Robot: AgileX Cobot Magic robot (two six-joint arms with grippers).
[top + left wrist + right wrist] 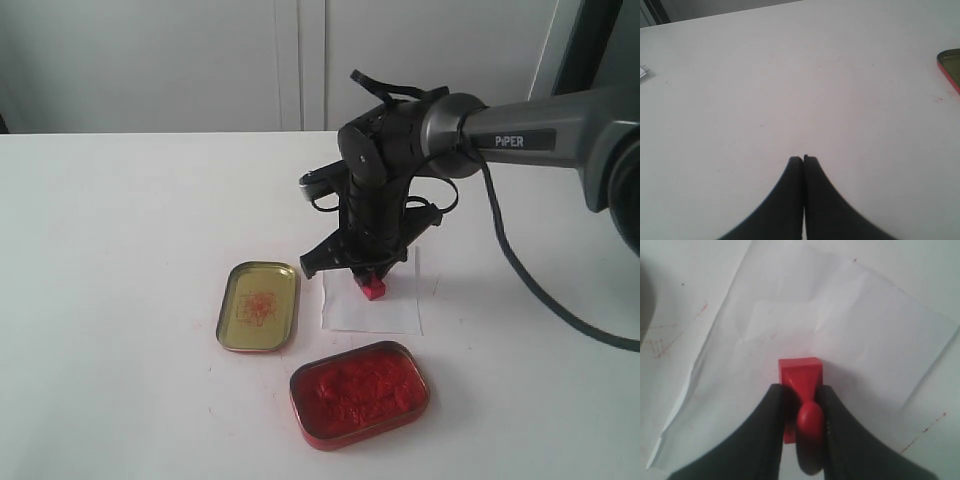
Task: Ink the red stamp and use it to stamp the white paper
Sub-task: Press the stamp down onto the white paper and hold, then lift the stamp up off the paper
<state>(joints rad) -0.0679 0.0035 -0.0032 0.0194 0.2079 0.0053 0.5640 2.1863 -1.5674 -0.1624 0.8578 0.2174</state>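
The red stamp [374,288] [801,371] stands with its square base down on the white paper [385,308] [850,335]. My right gripper [366,270] [802,390] is shut on its knobbed handle, coming down from above. I cannot tell whether the base presses the sheet or hovers just over it. The rectangular tin of red ink paste [360,393] lies in front of the paper. My left gripper [803,159] is shut on nothing over bare table; it is out of the exterior view.
The tin's open lid [259,305], gold inside with red smears, lies left of the paper; its edge [950,67] shows in the left wrist view. Faint red marks dot the white tabletop [120,250] around the paper.
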